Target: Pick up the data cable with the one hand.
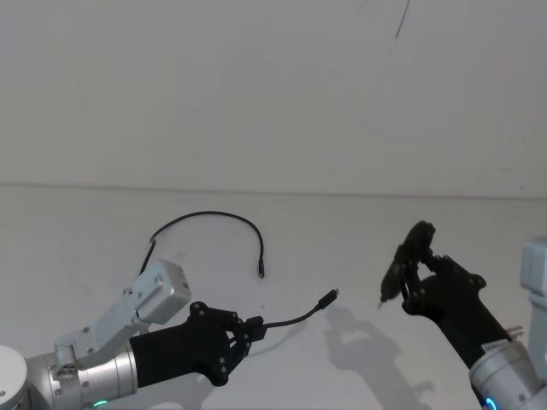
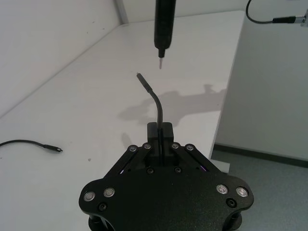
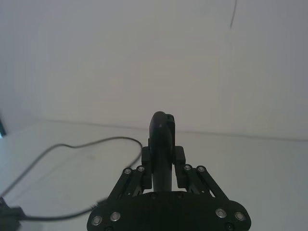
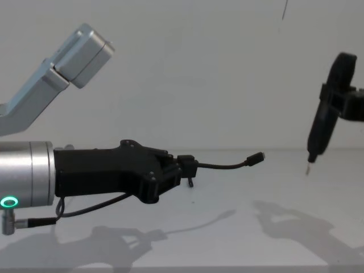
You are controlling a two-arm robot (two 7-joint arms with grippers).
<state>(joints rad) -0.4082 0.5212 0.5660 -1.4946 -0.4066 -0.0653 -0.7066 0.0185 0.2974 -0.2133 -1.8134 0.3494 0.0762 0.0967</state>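
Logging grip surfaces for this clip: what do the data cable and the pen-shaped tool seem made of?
The data cable: matte black jacket, probably rubber or plastic, bending in smooth curves beyond the left pincer. The pen-shaped tool in the right pincer: rigid black body, likely plastic, with a pale metallic-looking tip.

The data cable [image 2: 160, 113] is sheathed in matt black rubber-like stuff, the left gripper [image 1: 255, 327] is done in matt black plastic with shiny metal screws, the pen-shaped tool [image 4: 318, 128] is tipped with bare metal, the table [image 1: 359, 256] is finished smooth white.
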